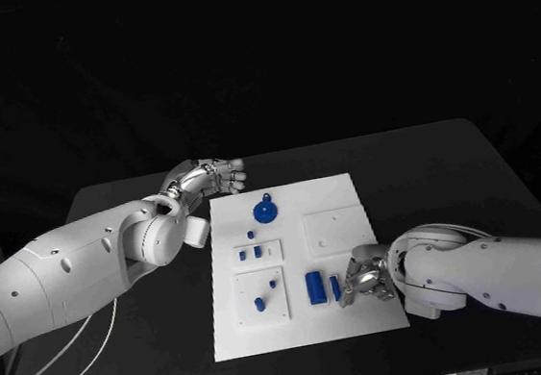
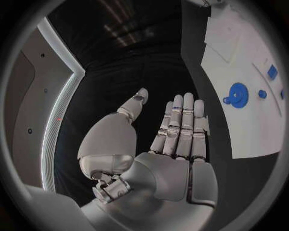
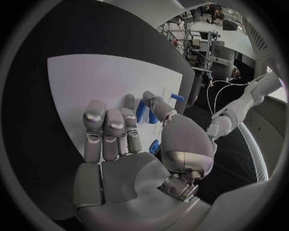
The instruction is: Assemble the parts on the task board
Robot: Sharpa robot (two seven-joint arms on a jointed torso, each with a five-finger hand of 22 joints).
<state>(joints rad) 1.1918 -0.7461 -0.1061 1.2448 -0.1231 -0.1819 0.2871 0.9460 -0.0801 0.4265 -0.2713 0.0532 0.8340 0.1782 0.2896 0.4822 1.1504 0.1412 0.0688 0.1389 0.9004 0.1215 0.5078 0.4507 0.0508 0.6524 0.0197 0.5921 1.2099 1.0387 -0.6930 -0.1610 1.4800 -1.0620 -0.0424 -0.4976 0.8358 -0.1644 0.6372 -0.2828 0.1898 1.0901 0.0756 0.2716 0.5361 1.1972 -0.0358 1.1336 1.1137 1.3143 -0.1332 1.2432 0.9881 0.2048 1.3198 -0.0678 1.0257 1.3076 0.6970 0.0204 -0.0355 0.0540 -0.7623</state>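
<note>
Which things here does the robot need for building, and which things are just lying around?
For the job:
- flat white plastic task board
- round blue gear-shaped part
- long blue bar-shaped part
- small blue peg parts
- right hand, fingers at the bar
- left hand, holding nothing

Just there:
- black table
- white cables

left hand (image 2: 163, 144) open, fingers straight and together; right hand (image 3: 129, 144) low, fingers curled
</note>
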